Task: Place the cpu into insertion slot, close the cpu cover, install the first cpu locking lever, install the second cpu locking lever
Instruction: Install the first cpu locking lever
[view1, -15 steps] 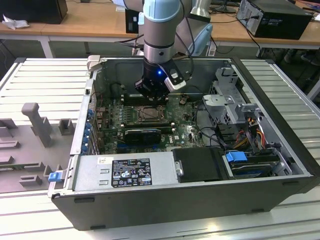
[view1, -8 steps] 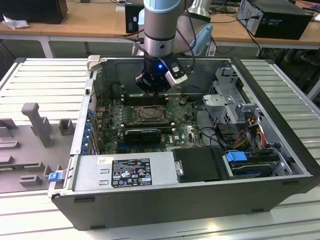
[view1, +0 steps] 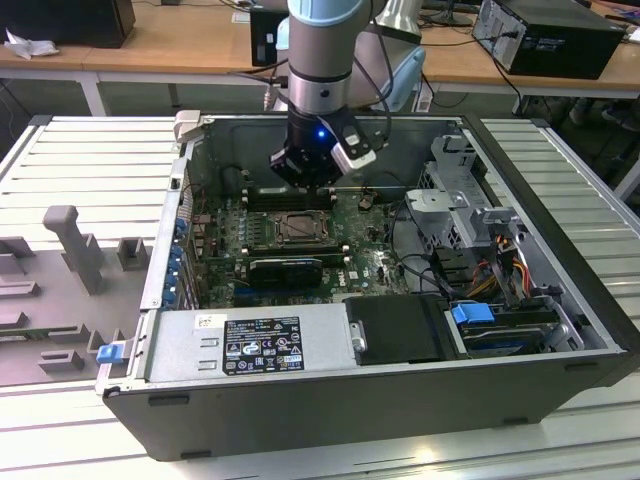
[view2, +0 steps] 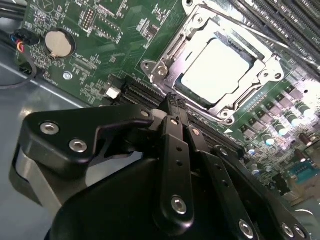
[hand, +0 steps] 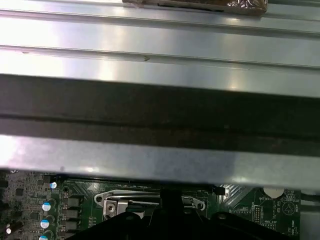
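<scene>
In the second wrist view the cpu (view2: 220, 67) lies flat in the insertion slot (view2: 176, 84), its silver top bright under the light. The cpu cover (view2: 235, 107) is down over it, its metal frame around the chip. My gripper (view2: 175, 102) hangs just short of the socket's near edge, its black fingers (view2: 170, 130) pressed together with nothing between them. In the exterior view the gripper (view1: 308, 180) hovers over the motherboard just behind the insertion slot (view1: 300, 228). The first wrist view shows the socket's metal frame (hand: 117, 200) beyond the gripper body.
The open computer case (view1: 560, 330) walls in the board. Long black memory slots (view1: 285, 195) lie behind the socket and a black card (view1: 287, 268) in front. Cables and a drive cage (view1: 470, 220) fill the exterior view's right. A coin battery (view2: 60, 42) sits on the board.
</scene>
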